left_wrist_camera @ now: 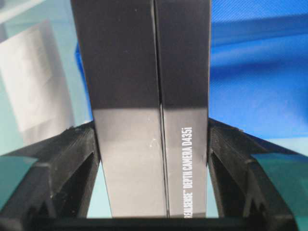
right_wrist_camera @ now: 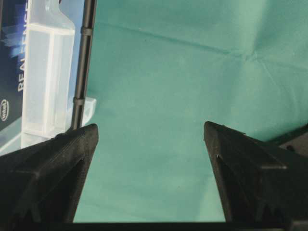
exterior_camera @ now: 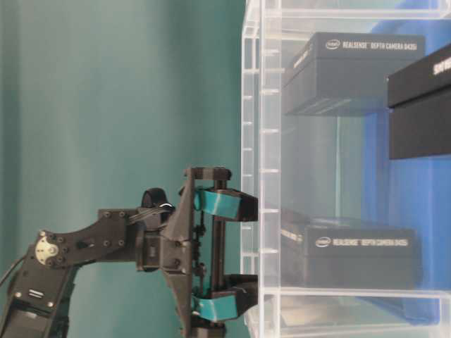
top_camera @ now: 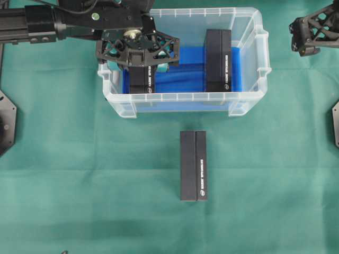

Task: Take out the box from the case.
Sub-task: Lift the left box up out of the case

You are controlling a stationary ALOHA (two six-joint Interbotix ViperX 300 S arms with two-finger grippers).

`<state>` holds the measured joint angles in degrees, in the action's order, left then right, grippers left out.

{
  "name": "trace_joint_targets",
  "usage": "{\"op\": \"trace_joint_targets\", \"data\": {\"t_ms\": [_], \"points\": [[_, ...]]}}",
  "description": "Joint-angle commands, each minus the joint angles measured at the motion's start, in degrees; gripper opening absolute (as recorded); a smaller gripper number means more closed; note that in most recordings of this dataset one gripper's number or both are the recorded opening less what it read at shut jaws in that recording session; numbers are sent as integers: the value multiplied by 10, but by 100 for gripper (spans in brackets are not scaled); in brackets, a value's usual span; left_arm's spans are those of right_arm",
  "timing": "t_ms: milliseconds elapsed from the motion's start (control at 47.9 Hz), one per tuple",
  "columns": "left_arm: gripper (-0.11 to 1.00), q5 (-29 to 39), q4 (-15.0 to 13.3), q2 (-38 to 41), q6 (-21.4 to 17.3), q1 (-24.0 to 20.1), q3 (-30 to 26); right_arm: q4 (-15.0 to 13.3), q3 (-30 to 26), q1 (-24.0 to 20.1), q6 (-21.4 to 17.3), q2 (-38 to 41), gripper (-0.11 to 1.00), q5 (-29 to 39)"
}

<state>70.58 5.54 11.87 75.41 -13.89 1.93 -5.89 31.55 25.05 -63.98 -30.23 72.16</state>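
The case [top_camera: 183,97] is a clear bin with a blue lining at the top middle of the table. Two black boxes stand in it, one on the left [top_camera: 141,80] and one on the right [top_camera: 218,61]. My left gripper [top_camera: 139,55] reaches down into the case and is shut on the left box [left_wrist_camera: 151,72], with a finger [left_wrist_camera: 82,144] pressed against each long side. From table level the same gripper [exterior_camera: 218,257] sits at the case rim over that box [exterior_camera: 345,246]. My right gripper [top_camera: 310,34] hangs open, beyond the case's right end, with only green cloth between its fingers [right_wrist_camera: 151,130].
A third black box [top_camera: 193,165] lies on the green cloth in front of the case. The case's corner [right_wrist_camera: 48,72] shows at the left of the right wrist view. Black arm bases stand at the table's left [top_camera: 5,121] and right [top_camera: 335,121] edges.
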Motion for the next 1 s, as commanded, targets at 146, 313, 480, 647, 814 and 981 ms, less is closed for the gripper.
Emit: {"op": "trace_joint_targets", "data": {"t_ms": [146, 313, 480, 647, 814, 981], "points": [[60, 41, -1, -28, -5, 3, -54, -2, -4, -1, 2, -6, 87, -11], [60, 69, -1, -32, -11, 3, -90, -2, -4, -1, 2, -7, 87, -12], [60, 111, -1, -40, -11, 2, -121, -3, -4, -1, 2, -8, 87, -12], [60, 142, -1, -53, -11, 2, -152, -3, -4, -1, 2, -9, 87, -13], [60, 175, -1, -64, -10, 3, -181, -4, -4, -1, 2, -9, 87, -12], [60, 200, -1, -71, -10, 4, -210, -4, -4, -1, 3, -10, 87, -12]]}}
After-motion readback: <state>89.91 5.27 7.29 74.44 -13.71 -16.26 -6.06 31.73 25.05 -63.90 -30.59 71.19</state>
